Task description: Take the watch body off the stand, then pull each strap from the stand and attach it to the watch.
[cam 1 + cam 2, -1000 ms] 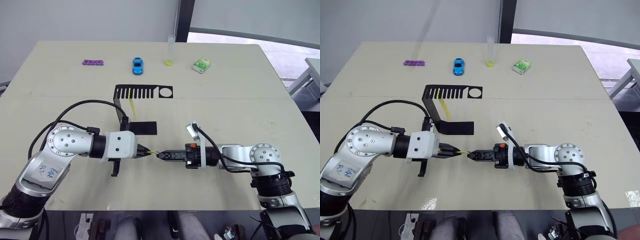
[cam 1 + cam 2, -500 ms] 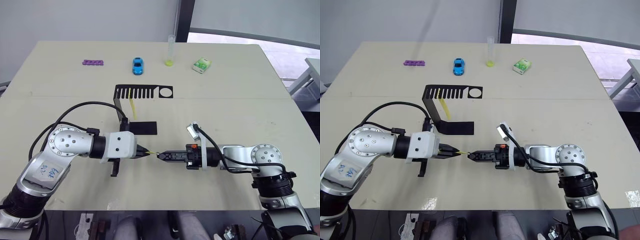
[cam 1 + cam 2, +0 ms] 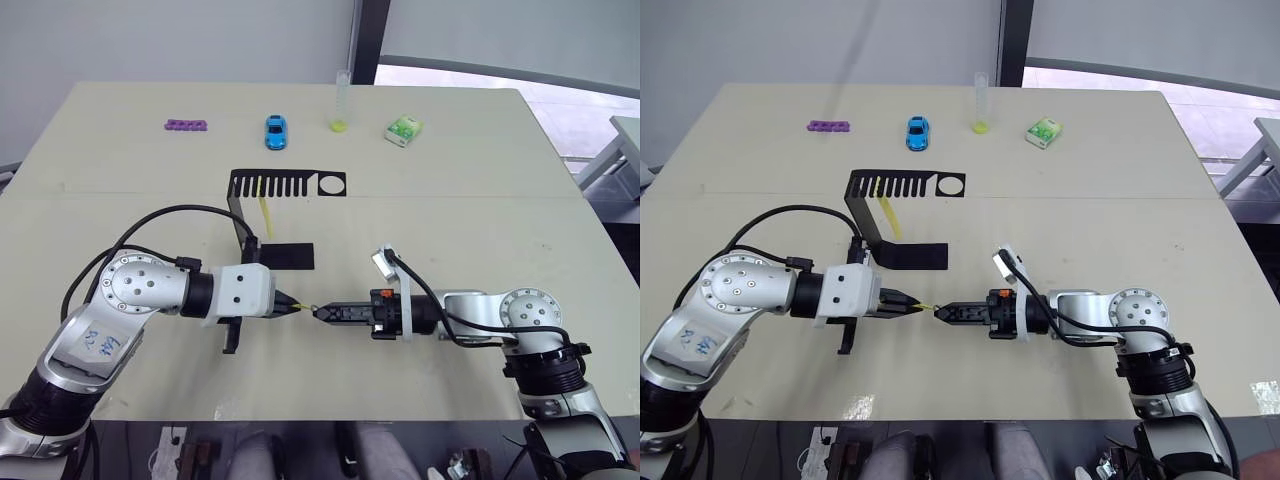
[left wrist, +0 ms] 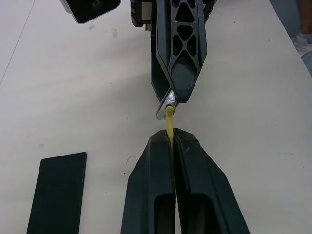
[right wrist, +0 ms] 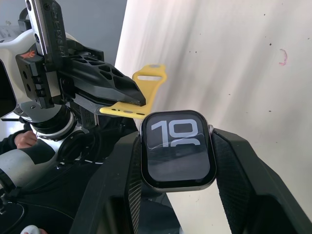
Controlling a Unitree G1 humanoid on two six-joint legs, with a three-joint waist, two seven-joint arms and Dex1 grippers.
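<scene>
My left gripper (image 3: 293,306) is shut on a yellow strap (image 4: 168,118), whose short free end sticks out past its tips. My right gripper (image 3: 320,312) faces it tip to tip, shut on the watch body (image 5: 178,148), a black square case showing white digits. The strap's end touches the watch body's edge (image 4: 164,108). Whether it is seated in the case cannot be told. Behind them stands the black stand (image 3: 287,185) with its slotted top plate and flat base (image 3: 288,256). A second yellow strap (image 3: 264,212) hangs from one of its slots.
Along the table's far side lie a purple piece (image 3: 186,125), a blue toy car (image 3: 275,131), a clear tube with a yellow tip (image 3: 340,105) and a green box (image 3: 403,129). The table's front edge runs close below both arms.
The left arm's elbow has shifted slightly to the right. Both grippers' tips stay together at the same spot, still holding the strap and the watch body.
</scene>
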